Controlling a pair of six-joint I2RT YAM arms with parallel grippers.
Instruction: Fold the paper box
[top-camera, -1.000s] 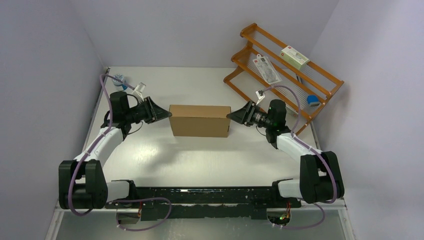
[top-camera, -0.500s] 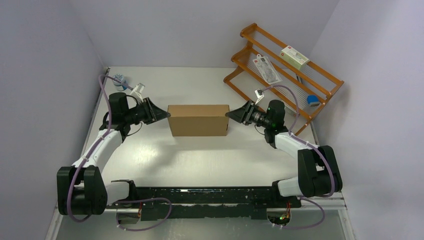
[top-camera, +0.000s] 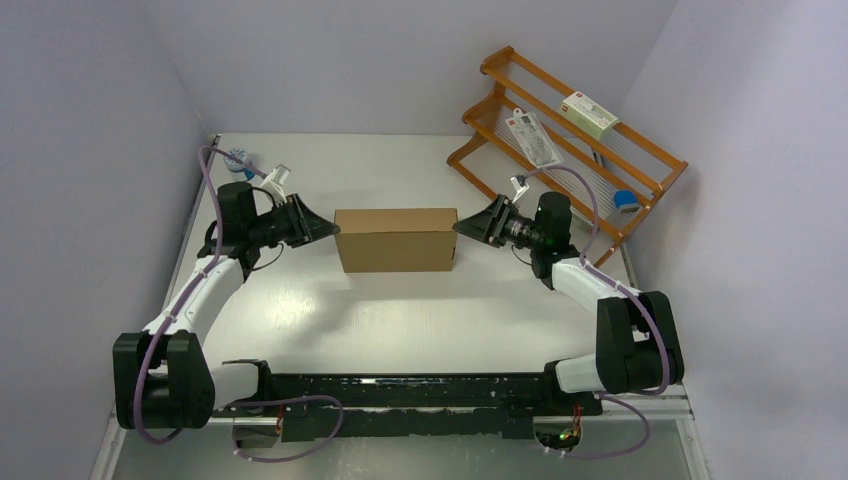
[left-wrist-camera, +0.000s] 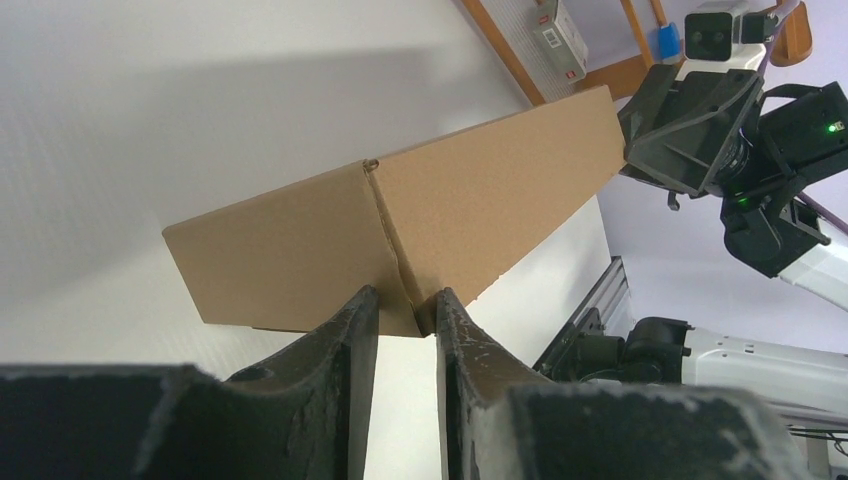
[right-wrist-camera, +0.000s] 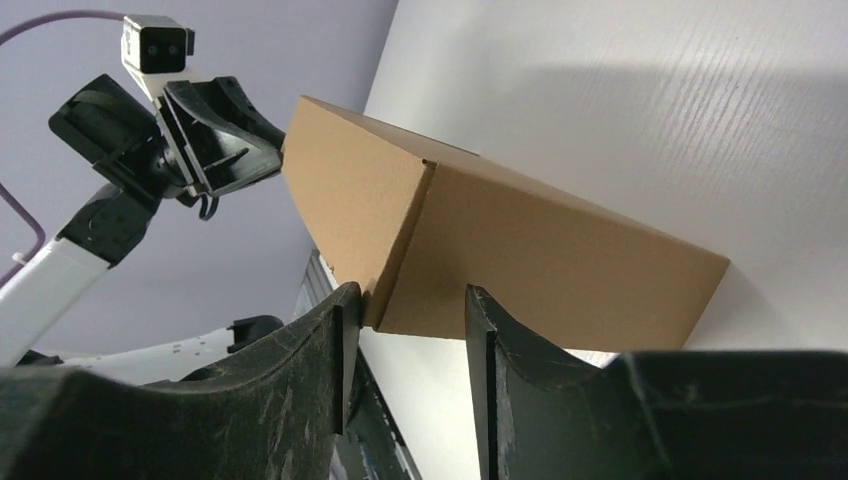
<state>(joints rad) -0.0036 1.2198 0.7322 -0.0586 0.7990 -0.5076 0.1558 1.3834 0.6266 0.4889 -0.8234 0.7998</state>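
Note:
The paper box (top-camera: 397, 238) is a closed brown cardboard mailer standing on its long side in the middle of the table. My left gripper (top-camera: 333, 229) touches its left end, and my right gripper (top-camera: 458, 227) touches its right end. In the left wrist view the jaws (left-wrist-camera: 405, 295) stand a narrow gap apart, tips against the box's (left-wrist-camera: 480, 200) near corner edge. In the right wrist view the jaws (right-wrist-camera: 405, 290) stand wider apart, tips against the box's (right-wrist-camera: 540, 250) corner. The left gripper pinches the cardboard at that edge; the right gripper pinches none that I can see.
An orange wooden rack (top-camera: 570, 130) holding packets and a small white carton stands at the back right, close behind my right arm. A small bottle (top-camera: 238, 160) sits at the back left corner. Walls close in the table on three sides.
The box and both grippers are almost exactly where they were. The grippers stay against the box ends.

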